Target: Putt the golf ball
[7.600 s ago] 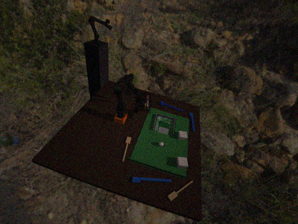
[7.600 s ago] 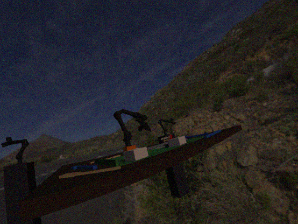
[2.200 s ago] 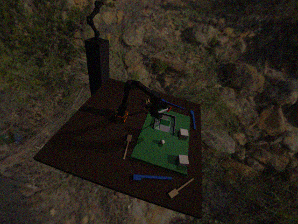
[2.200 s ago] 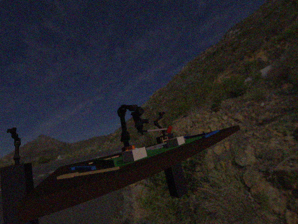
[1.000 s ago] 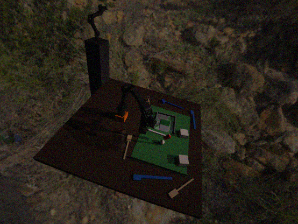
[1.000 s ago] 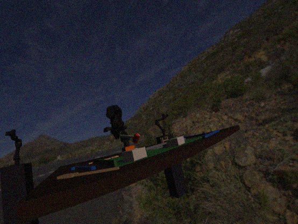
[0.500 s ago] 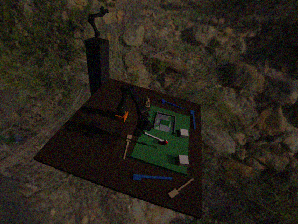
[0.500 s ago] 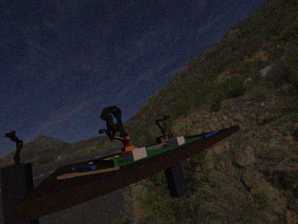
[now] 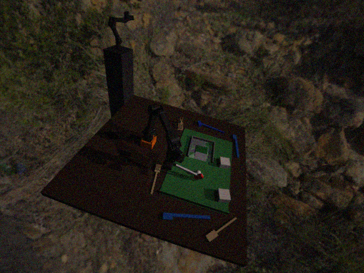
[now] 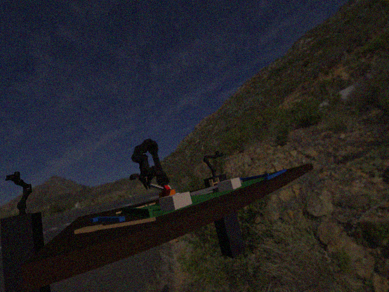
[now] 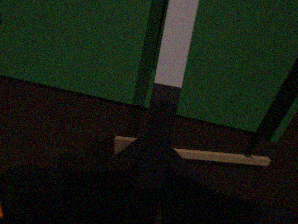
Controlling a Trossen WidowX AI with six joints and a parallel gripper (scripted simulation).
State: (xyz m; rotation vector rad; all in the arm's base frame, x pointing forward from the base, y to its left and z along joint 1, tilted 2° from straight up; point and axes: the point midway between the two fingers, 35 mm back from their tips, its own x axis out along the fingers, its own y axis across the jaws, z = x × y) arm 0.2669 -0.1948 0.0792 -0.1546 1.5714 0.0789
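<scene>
My gripper is shut on the white shaft of the red putter, low over the left edge of the green mat. The putter's shaft slants down and away from the fingers. Its red head is at the mat's middle, right beside the white golf ball; whether they touch I cannot tell. The ball is not seen in the other views, nor the head in the wrist view. The raised green lies inside a grey walled frame farther back on the mat.
Two white blocks stand on the mat's right side. Wooden paddle-like pieces and blue bars lie around the mat. An orange bracket is at the arm's base.
</scene>
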